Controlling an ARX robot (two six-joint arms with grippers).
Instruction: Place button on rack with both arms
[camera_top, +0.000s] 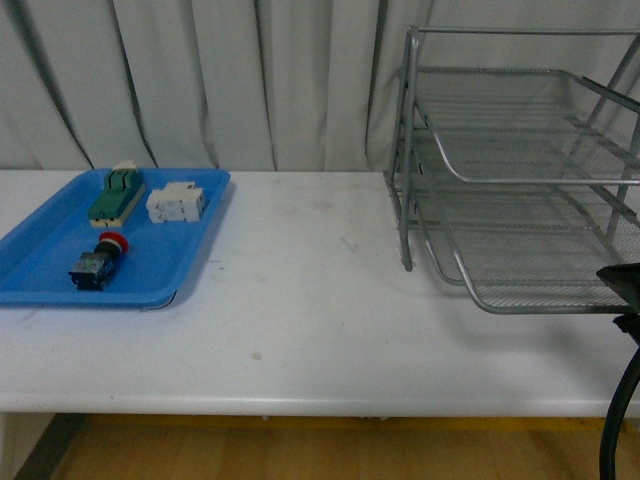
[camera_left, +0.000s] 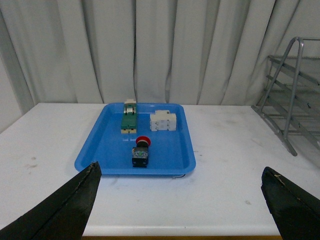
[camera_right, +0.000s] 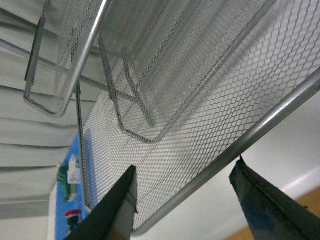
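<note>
button (camera_top: 97, 262) lying in blue tray (camera_top: 185, 250); rack (camera_top: 530, 255) well apart

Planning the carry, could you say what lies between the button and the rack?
Beyond the blue tray's rim, only bare white table separates button and rack, per the front view.

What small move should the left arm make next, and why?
Probably ease the left gripper forward and down toward the button. Its jaws are open and empty, and the button lies on its side in the blue tray, untouched and roughly centred ahead of them.
</note>
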